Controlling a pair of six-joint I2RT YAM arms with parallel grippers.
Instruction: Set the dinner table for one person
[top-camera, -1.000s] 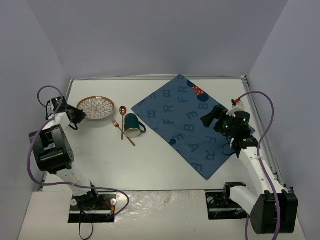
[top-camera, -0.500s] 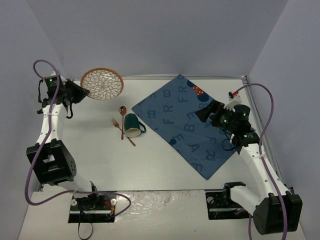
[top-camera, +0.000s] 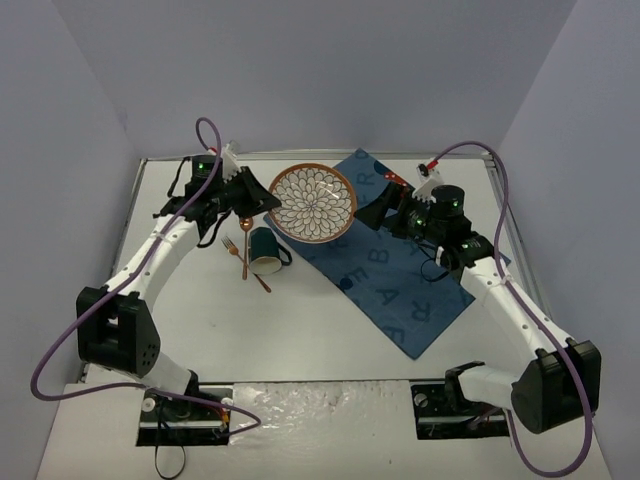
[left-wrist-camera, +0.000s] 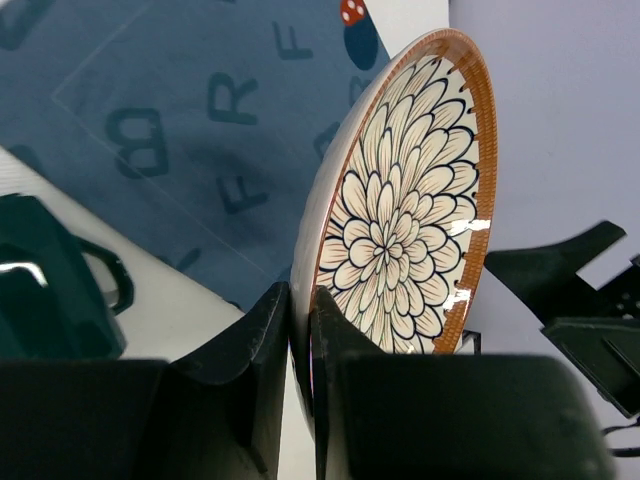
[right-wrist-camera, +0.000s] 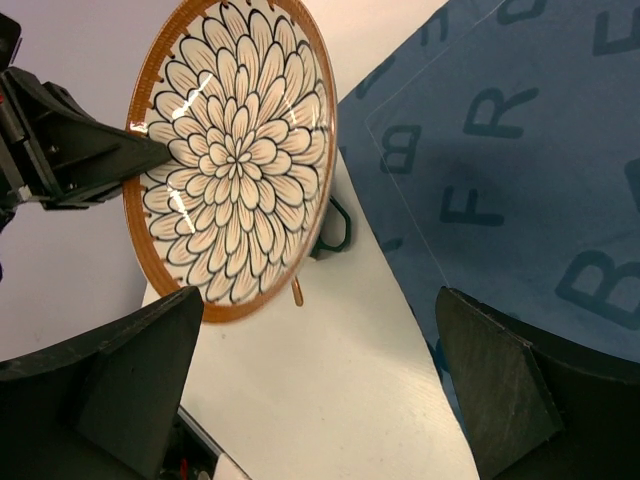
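A flower-patterned plate (top-camera: 312, 203) with an orange rim hangs tilted in the air over the far-left edge of the blue letter mat (top-camera: 400, 290). My left gripper (top-camera: 262, 200) is shut on the plate's left rim; the left wrist view shows both pads pinching the plate (left-wrist-camera: 410, 220) at its edge, with the left gripper (left-wrist-camera: 303, 330) closed tight. My right gripper (top-camera: 375, 212) stands open just right of the plate, apart from it. In the right wrist view the right gripper (right-wrist-camera: 315, 297) is wide open, the plate (right-wrist-camera: 232, 150) ahead to its left. The white dinner table (top-camera: 300, 320) lies below.
A dark green mug (top-camera: 265, 250) lies on its side left of the mat, partly under the plate. A copper spoon (top-camera: 245, 240) and a copper fork (top-camera: 232, 245) lie crossed beside it. Grey walls close in the far side and both flanks.
My left arm lifted the plate from the table's far left and swung it right, over the mat's edge. My right arm moved left toward the plate, its gripper staying open.
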